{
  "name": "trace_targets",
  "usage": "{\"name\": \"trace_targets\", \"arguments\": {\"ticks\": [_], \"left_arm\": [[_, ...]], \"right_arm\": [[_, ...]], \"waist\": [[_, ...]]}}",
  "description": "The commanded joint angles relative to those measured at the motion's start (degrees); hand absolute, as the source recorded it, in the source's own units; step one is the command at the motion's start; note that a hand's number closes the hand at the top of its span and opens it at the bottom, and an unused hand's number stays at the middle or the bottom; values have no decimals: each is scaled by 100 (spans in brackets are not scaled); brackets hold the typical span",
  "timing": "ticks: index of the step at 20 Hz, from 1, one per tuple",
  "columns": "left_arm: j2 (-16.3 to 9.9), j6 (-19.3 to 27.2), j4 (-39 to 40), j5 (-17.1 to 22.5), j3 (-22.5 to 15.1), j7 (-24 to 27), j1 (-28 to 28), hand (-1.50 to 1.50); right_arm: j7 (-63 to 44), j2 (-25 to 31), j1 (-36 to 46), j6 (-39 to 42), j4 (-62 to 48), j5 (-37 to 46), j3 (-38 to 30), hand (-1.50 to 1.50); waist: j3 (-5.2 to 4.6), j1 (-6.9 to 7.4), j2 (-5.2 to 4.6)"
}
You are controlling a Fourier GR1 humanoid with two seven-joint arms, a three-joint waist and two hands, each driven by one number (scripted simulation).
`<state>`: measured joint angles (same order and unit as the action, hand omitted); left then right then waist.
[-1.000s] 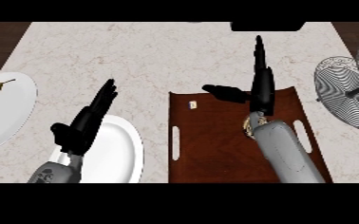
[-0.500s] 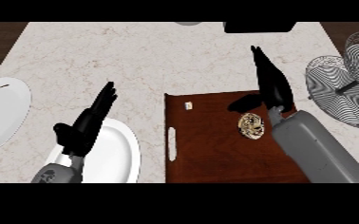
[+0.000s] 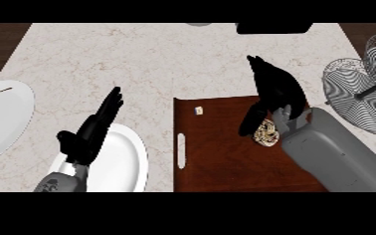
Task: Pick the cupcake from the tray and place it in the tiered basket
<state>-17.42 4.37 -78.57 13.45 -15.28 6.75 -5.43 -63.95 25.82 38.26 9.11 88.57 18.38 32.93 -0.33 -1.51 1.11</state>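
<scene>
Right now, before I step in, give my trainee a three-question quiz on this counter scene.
1. True or false: the cupcake sits in the tiered basket.
2. Which robot hand is over the brown tray? A) left B) right
3. Fill in: the left robot hand rests open above a white ____.

Key: 1 false, it lies on the tray; 2 B, the right robot hand; 3 plate.

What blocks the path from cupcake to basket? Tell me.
Nothing visible. The cupcake lies on the tray, under the open right hand; only bare counter and the right forearm separate it from the basket at right.
</scene>
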Motion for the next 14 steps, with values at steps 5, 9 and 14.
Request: {"name": "trace_targets", "arguments": {"ticks": [5, 9, 14], "left_arm": [[56, -40, 73, 24, 136, -121, -270, 0], [132, -64, 201, -100, 12, 133, -22, 0], [134, -38, 247, -133, 106, 3, -313, 0]], "right_arm": [[-2111, -168, -11, 478, 1026, 164, 197, -150], [-2120, -50, -163, 561, 627, 547, 352, -150], [-2124, -89, -547, 552, 323, 433, 205, -150]], "waist": [[16, -20, -40], [11, 46, -64], [19, 51, -89]]}}
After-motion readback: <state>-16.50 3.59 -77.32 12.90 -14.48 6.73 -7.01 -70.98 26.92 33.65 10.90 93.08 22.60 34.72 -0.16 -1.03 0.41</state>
